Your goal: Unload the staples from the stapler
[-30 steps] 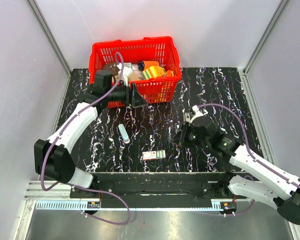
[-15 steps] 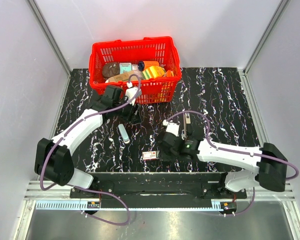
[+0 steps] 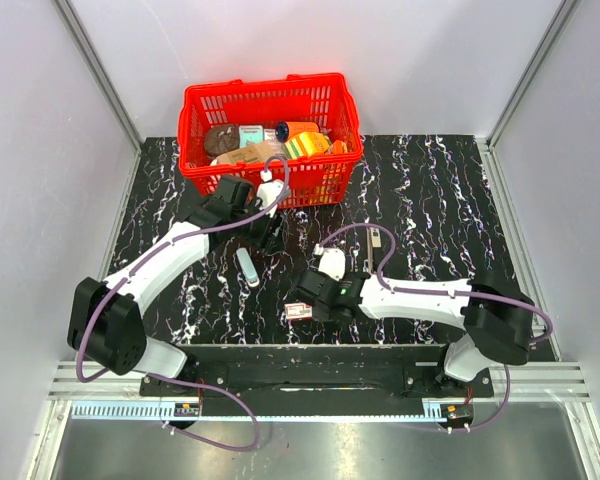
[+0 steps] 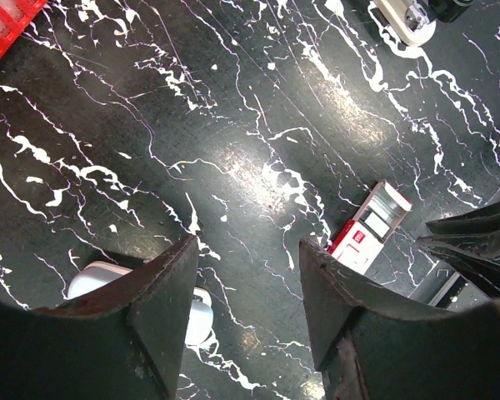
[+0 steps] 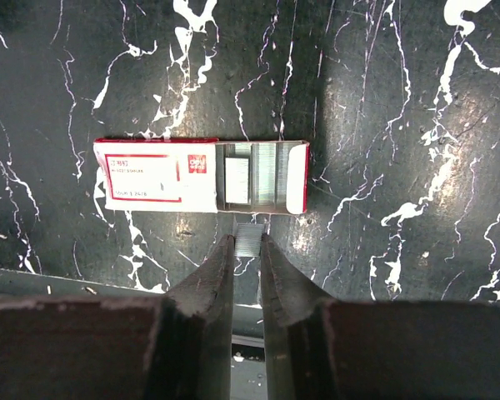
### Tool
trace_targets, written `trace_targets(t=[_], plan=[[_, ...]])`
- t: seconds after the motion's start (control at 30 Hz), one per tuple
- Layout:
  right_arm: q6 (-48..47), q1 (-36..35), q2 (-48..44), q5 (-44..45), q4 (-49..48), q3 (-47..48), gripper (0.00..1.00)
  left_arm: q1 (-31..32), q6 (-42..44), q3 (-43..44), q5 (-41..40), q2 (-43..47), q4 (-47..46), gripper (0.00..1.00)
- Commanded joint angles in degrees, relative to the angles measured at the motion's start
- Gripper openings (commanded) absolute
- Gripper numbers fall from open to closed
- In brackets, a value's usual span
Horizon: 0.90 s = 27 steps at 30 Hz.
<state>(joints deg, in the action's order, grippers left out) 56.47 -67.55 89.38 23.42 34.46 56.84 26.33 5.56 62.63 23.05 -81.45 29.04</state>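
Right gripper [image 5: 247,244] nearly closed, pinching short silver staple strip [image 5: 248,234] just below open red-white cardboard staple box [image 5: 162,177], frame centre. Left gripper [image 4: 248,248] half open, empty. Slim black-silver stapler [image 3: 377,242] lies right of centre in top view, untouched. Risk: thin strip slips or snaps; fingertips shove light box.

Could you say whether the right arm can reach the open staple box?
Probably yes: the right gripper, shut on a staple strip, is right at the staple box's open end with nothing between.

A glossy, white-veined black finish is shown by the table [image 5: 383,100], bright metal by the staples [image 5: 267,175], red plastic by the basket [image 3: 320,180], and probably printed card by the box [image 5: 150,175].
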Motion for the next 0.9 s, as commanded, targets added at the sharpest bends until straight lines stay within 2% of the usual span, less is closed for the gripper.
trace_targets(t=[0.0,0.87], plan=[[1.10,-0.39,1.58,4.09,0.00,2.75,0.11,0.74,0.41,0.03,-1.87,1.65,-1.26,0.55],[-0.92,3.30,4.83,2.16,-2.82,1.70,0.20,1.45,0.24,0.03,-1.34,1.56,-1.18,0.56]])
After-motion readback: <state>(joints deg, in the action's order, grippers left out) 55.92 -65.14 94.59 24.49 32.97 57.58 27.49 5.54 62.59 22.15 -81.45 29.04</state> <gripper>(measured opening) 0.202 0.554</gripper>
